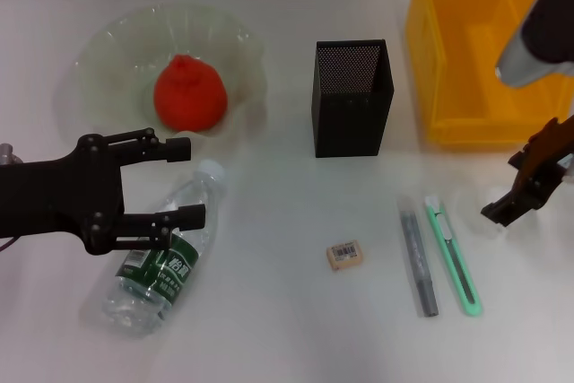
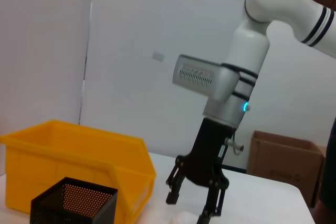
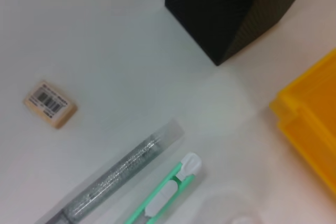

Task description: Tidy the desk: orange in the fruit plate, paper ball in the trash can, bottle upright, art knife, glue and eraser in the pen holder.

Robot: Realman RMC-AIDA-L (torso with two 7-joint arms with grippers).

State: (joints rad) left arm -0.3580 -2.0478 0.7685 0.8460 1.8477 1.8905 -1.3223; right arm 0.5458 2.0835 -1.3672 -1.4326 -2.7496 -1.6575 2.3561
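Near the counter's (image 1: 296,329) left edge, the left pincer (image 1: 179,184) hangs open over the neck of the bottle (image 1: 166,253), which lies on its side — one finger above the cap, one across the body. Behind it the orange (image 1: 188,93) sits in the fruit plate (image 1: 108,51). Toward the right edge, the right pincer (image 1: 507,211) stands open over the paper ball (image 1: 480,199) — beside the art knife (image 1: 453,256), glue (image 1: 417,257) and eraser (image 1: 344,255). Farther back stand the pen holder (image 1: 350,100) and yellow trash can (image 1: 471,60).
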